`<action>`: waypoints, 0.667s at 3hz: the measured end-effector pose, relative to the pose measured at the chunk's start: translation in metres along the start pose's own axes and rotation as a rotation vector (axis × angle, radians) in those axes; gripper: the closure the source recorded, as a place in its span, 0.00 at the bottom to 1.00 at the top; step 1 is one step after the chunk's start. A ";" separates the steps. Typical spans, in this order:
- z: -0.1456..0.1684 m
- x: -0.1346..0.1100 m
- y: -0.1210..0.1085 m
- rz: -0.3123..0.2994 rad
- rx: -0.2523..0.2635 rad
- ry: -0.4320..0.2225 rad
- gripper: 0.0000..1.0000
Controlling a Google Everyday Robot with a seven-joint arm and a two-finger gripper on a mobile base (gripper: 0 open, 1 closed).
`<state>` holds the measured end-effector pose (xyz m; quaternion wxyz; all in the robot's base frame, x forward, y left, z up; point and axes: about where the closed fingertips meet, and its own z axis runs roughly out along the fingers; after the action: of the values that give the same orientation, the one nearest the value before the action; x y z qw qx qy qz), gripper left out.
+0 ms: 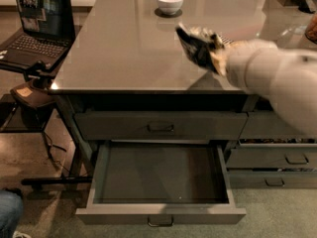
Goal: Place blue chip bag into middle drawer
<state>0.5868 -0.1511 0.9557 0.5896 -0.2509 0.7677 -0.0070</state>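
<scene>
We see our tool (202, 52) hanging above the surface (119, 53), clamped on the blue chip bag (190, 44), which sits blurred at the tool's tip, clear of the surface. Well below the tool, the middle drawer (161, 215) stands pulled open. Beyond the tool and a little to its left sits a white bowl (169, 2); far to its left is an open laptop (42, 26).

Dim, warm indoor light. Glossy table (124, 48) shows soft sheen, with glare patches at 2 o'clock and a hot spot on its corner at 9. Laptop (42, 11) screen glows at 10. Deep shadow under the overhang; middle drawer (161, 175) interior murky. Gripper (198, 48) at 1 o'clock and pale arm (277, 78) at 3 are motion-smeared.
</scene>
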 end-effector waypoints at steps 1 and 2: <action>-0.014 0.071 0.020 -0.003 0.009 0.103 1.00; -0.017 0.112 0.041 0.002 -0.020 0.170 1.00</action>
<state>0.5355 -0.1643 0.8471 0.5198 -0.2545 0.8152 -0.0202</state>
